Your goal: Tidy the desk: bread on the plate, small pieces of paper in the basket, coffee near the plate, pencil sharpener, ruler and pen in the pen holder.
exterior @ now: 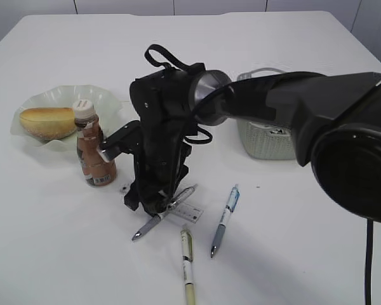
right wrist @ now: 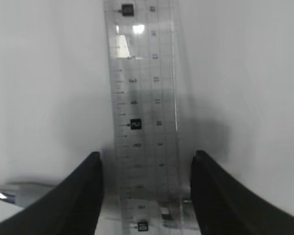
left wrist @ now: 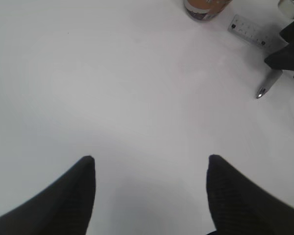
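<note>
My right gripper (right wrist: 146,154) is open and low over the desk (exterior: 51,210). The clear ruler (right wrist: 144,98) lies flat between its fingers with a gap on each side. From outside, this gripper (exterior: 153,206) stands over the ruler (exterior: 189,214) and a silver pen (exterior: 159,221). My left gripper (left wrist: 151,157) is open over bare tabletop with nothing between its fingers. The bread (exterior: 47,122) lies on the plate (exterior: 63,95). The coffee (exterior: 92,149) stands beside the plate. The pen holder and pencil sharpener are out of view or hidden.
The basket (exterior: 267,136) stands at the right behind the right arm. Two more pens (exterior: 225,219) (exterior: 187,267) lie near the front. The far end of the clear ruler shows by the gripper. The left wrist view shows the ruler (left wrist: 250,29) and a pen tip (left wrist: 264,88).
</note>
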Action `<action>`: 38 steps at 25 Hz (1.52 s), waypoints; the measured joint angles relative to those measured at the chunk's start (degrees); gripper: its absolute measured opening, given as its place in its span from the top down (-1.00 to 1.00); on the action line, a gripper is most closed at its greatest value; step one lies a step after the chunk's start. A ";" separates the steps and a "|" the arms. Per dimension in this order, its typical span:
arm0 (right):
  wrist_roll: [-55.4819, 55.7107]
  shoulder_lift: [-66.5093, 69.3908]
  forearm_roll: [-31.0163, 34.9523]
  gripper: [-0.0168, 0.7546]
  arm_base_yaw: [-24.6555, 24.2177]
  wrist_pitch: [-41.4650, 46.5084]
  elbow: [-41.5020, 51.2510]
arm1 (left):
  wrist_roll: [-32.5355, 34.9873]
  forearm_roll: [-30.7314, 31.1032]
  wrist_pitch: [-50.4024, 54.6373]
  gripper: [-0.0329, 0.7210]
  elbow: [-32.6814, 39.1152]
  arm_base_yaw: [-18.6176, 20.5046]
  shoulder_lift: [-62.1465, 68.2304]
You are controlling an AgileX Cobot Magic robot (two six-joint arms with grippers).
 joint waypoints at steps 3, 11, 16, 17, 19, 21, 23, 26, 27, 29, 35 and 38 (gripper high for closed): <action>0.29 0.49 0.00 -0.13 0.00 0.00 0.00 | 0.00 0.00 0.00 -0.46 0.00 0.00 0.00; 0.41 0.71 -0.12 0.11 0.00 0.00 -0.44 | 0.00 0.00 -0.25 -0.46 0.00 0.00 0.00; 0.41 0.71 -0.12 0.24 0.00 0.00 -0.53 | 0.00 0.00 -0.36 -0.45 0.00 0.00 0.00; 0.41 0.71 -0.21 0.24 0.00 0.00 -0.53 | 0.00 0.00 -0.36 -0.45 0.00 0.00 0.00; 0.41 0.71 -0.21 0.24 0.00 0.00 -0.53 | 0.00 0.00 -0.36 -0.45 0.00 0.00 0.00; 0.41 0.71 -0.21 0.24 0.00 0.00 -0.53 | 0.00 0.00 -0.36 -0.45 0.00 0.00 0.00; 0.68 0.71 -0.24 0.24 0.00 0.00 -0.53 | 0.00 0.00 -0.36 -0.45 0.00 0.00 0.00; 1.79 0.60 -0.24 0.24 0.00 0.40 -0.87 | 0.00 0.00 -0.36 -0.45 0.00 0.00 0.00; 2.04 0.52 -0.24 0.24 0.00 1.14 -1.45 | 0.00 0.00 -0.10 -0.45 0.00 0.00 0.00; 2.47 0.32 0.01 0.24 -0.13 2.88 -3.20 | 0.00 0.00 0.42 -0.45 0.00 0.00 0.00; 2.79 -2.87 2.09 0.24 -1.46 5.42 -6.52 | 0.00 0.00 0.80 -0.45 0.00 0.00 0.00; 2.79 -5.46 2.46 0.24 -3.47 5.88 -6.75 | 0.00 0.00 1.06 -0.45 0.00 0.00 0.00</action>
